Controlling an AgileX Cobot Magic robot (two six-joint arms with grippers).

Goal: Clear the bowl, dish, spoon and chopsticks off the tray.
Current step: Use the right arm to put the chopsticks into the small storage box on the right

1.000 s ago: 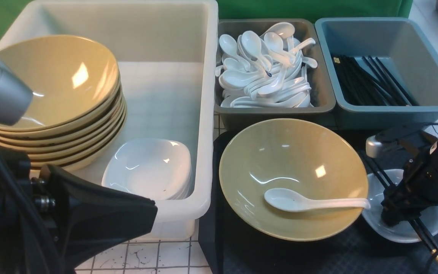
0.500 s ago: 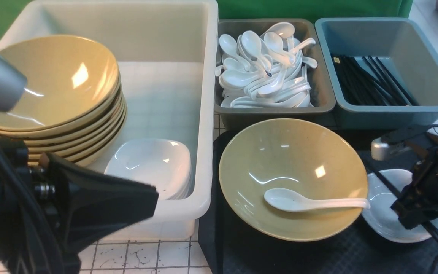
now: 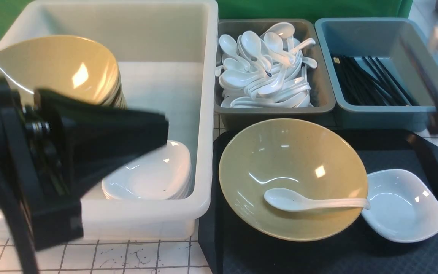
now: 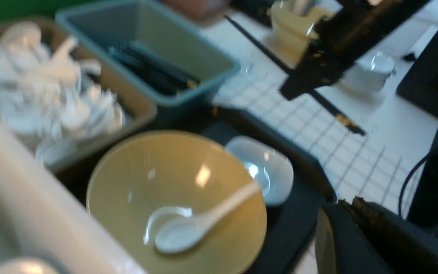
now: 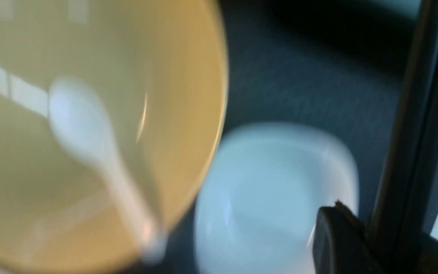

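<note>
Held item: chopsticks [image 4: 331, 110], black, thin and straight, with a gilt band near one end. They are clamped crosswise in the right pincer [image 4: 302, 82], which is closed on them, and both ends project past it; they hang in the air, off the tray [image 3: 394, 152]. Only the left wrist view records them at full length. The right wrist view gives a dark bar [image 5: 405, 125] beside one black finger [image 5: 337, 239], and the front view gives only a blur at its right edge. Below the right pincer: dish [image 5: 276, 198], white, squarish and shallow, on the tray. Just beside the dish, on the side away from the right pincer: bowl [image 3: 291, 167], tan and wide, on the tray. Inside the bowl: spoon [image 3: 310, 201], white, its handle resting on the rim toward the dish. Near the right pincer: blue-grey bin [image 3: 386, 112] holding black sticks [image 3: 371, 82]. Well apart from the right pincer: left pincer [image 3: 154, 131], black and motion-blurred, across the white tub [image 3: 165, 217] in the front view; it is closed and empty.
</note>
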